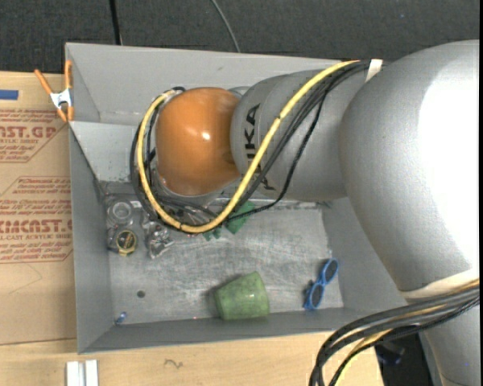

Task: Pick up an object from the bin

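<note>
My gripper (pixel 156 238) reaches down below the orange dome at the left part of the bin floor. Just left of it lies a small round brass-and-dark thing (pixel 126 242). Above that sits a small clear round thing (pixel 121 211). A dark green thing (pixel 238 216) pokes out from under the arm to the gripper's right, mostly hidden. A pale green cup (pixel 243 297) lies on its side near the front wall, well apart from the gripper.
A blue, glasses-shaped plastic thing (pixel 320 284) lies at the front right of the bin. The arm and its cables cover the back and right of the bin. Bare floor shows between the gripper and the cup.
</note>
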Available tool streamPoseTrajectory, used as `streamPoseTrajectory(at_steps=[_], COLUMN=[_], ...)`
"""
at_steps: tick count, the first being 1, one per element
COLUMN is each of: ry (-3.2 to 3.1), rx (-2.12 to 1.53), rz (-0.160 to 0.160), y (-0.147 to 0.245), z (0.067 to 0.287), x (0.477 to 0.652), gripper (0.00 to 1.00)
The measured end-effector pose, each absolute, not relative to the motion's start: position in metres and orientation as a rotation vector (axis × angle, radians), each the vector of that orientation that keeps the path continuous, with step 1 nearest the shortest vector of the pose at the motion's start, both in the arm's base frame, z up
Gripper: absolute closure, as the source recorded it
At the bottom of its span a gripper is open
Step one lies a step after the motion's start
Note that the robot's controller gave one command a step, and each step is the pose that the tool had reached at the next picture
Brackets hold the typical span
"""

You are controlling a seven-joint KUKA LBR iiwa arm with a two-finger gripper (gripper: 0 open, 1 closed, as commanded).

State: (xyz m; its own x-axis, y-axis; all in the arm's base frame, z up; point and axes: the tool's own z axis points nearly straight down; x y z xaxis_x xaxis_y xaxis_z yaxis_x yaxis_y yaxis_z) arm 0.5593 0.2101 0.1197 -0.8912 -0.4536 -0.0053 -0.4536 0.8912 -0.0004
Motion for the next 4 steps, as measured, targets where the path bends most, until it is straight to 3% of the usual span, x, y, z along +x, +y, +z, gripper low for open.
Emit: streamPoseTrajectory(at_steps=[1,2,3,4], ry=[3.052,3.057,3.047,3.03], rx=[-0.733,-0.685,-0.679,-0.785], rz=[0.003,0.003,0.009,0.003], y=[0.211,0.245,0.245,0.239], z=[0.119,0.076,0.082,0.261], x=[0.558,0.587,0.589,0.595], gripper=[0.0,0.0,1.0,1.0])
